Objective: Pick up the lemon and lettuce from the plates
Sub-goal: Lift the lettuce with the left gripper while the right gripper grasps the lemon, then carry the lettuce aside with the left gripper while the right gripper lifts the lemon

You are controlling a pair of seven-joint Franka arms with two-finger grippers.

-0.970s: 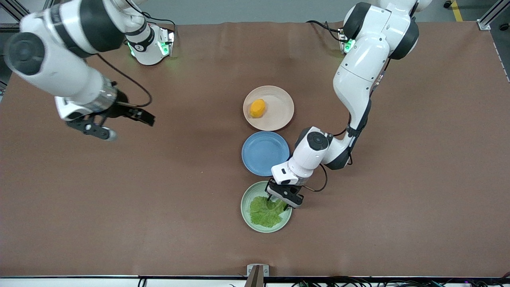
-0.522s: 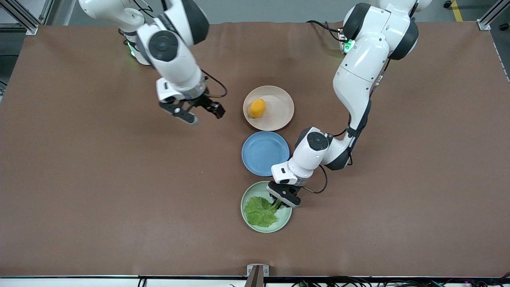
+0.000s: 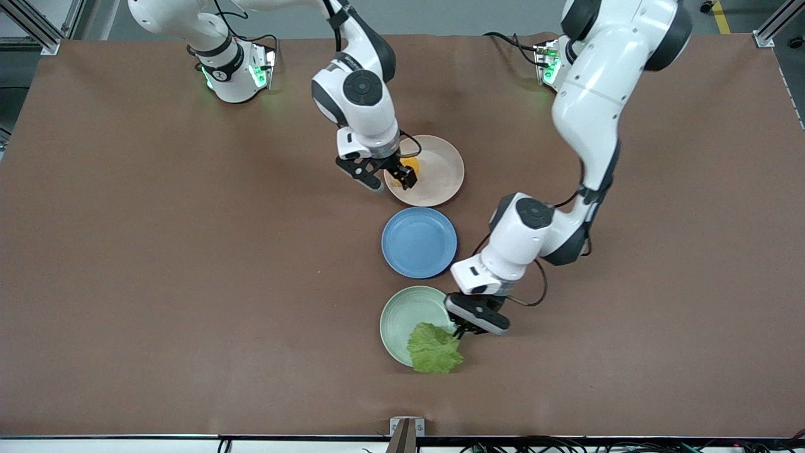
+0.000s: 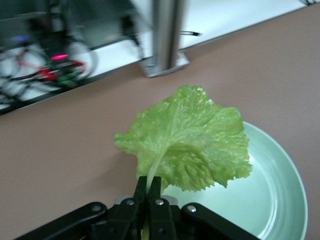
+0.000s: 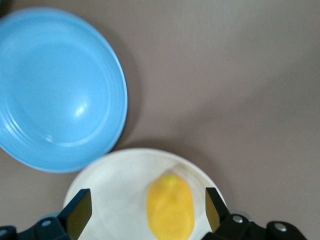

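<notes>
My left gripper (image 3: 464,331) is shut on the pale stem of the lettuce (image 3: 434,348), a crinkled green leaf that hangs over the rim of the pale green plate (image 3: 402,318). In the left wrist view the lettuce (image 4: 187,140) spreads out from my shut gripper (image 4: 148,186) above the green plate (image 4: 277,200). My right gripper (image 3: 391,181) is open over the beige-pink plate (image 3: 440,170), above the yellow-orange lemon (image 3: 412,166). In the right wrist view the lemon (image 5: 171,207) lies on the beige-pink plate (image 5: 115,190) below my open gripper (image 5: 148,212).
An empty blue plate (image 3: 418,241) sits between the two task plates; it also shows in the right wrist view (image 5: 55,87). A metal post (image 4: 167,35) stands at the table edge nearest the front camera. Brown table (image 3: 188,283) surrounds the plates.
My right arm swung from its own end of the table to the beige-pink plate and now hovers above the lemon. My left gripper closed on the lettuce stem and pulled the leaf to the plate's rim.
</notes>
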